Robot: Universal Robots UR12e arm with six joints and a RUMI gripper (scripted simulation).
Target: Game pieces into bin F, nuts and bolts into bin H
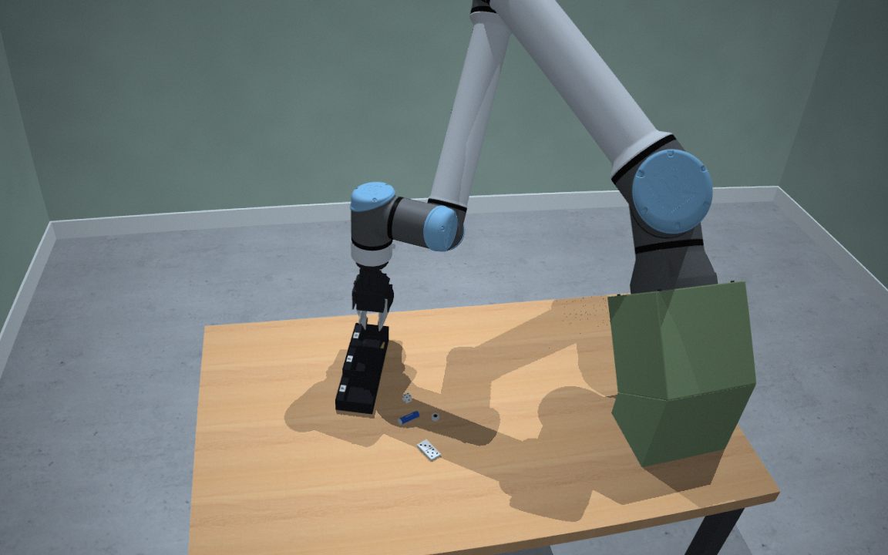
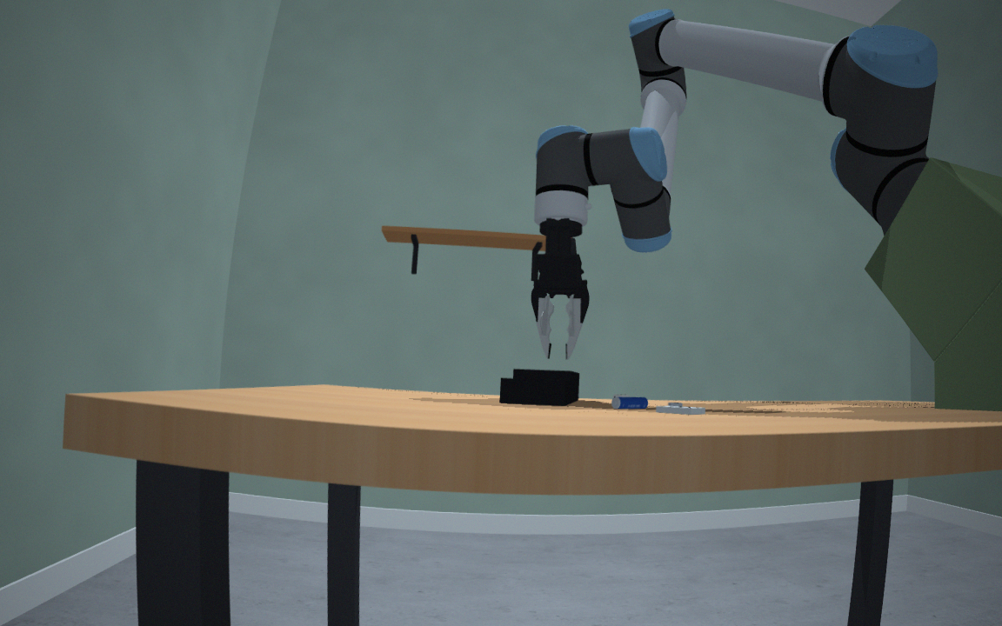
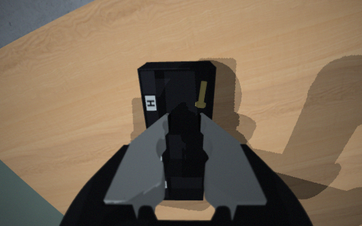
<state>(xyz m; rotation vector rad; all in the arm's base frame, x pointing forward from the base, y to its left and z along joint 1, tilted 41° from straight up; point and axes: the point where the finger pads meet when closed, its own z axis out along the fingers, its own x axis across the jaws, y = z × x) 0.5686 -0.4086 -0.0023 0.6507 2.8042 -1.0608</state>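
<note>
Domino: a white spotted domino tile (image 1: pixel 428 449) lies flat on the light wooden table (image 1: pixel 260 475), nearest the top camera, apart from the bins. A game piece, not yet sorted.
Battery: a small blue cylinder (image 1: pixel 408 417), likely a battery, lies on its side just beyond the domino. It seems to belong to neither class.
Nut: a small grey metal nut (image 1: pixel 435 416) sits just beside the blue cylinder, on the table. It is owed to bin H.
Die: a small white die (image 1: pixel 406 397) rests near the closest end of the bin row. It is owed to bin F.
Bins: a row of black open-topped bins (image 1: pixel 362 369) stands upright, running away from the top camera. Labels are too small to read there.
Bin H: the far bin with the white H label (image 3: pixel 151 103) holds a brass bolt (image 3: pixel 202 95) lying along its right inner wall.
Gripper: the black two-jaw gripper (image 2: pixel 557 349) hangs above bin H, clear of its rim, jaws slightly parted, nothing between them.
Progress: one bolt is in; nut, die and domino are left. Roughly a quarter done, by my judgement.
</note>
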